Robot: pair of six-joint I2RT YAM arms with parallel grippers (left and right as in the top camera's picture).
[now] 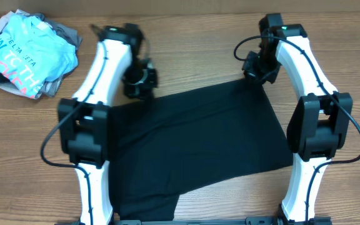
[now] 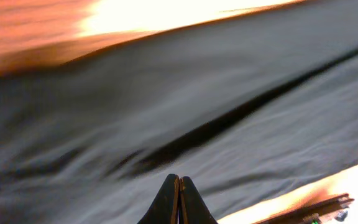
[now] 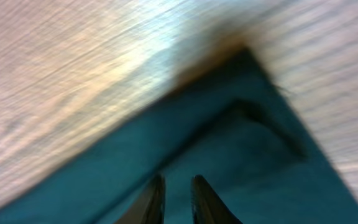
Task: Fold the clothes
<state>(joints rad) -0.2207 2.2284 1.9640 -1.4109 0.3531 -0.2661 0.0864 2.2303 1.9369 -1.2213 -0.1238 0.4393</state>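
Nearest us, at six o'clock, the white left arm (image 1: 92, 181) and the white right arm (image 1: 302, 187) rise from the near edge of the light wooden table (image 1: 230, 200). Between them lies the plain black short-sleeved T-shirt (image 1: 199, 137). It is spread flat over the middle of the table, with one part reaching down to the near edge at about seven o'clock.

Further out, the left gripper (image 1: 139, 80) hangs at the shirt's eleven o'clock edge. Its own blurred view shows its dark fingers (image 2: 169, 202) clenched together over creased cloth, and we see nothing between them. The right gripper (image 1: 260, 67) sits at the shirt's one o'clock corner. From its wrist we see the jaws released, narrowly parted above the hemmed corner, with bare wood beyond.

Farthest, at ten o'clock and well apart from the black shirt, a crumpled light blue T-shirt with pink and white lettering (image 1: 30, 53) lies on grey garments (image 1: 64, 31).
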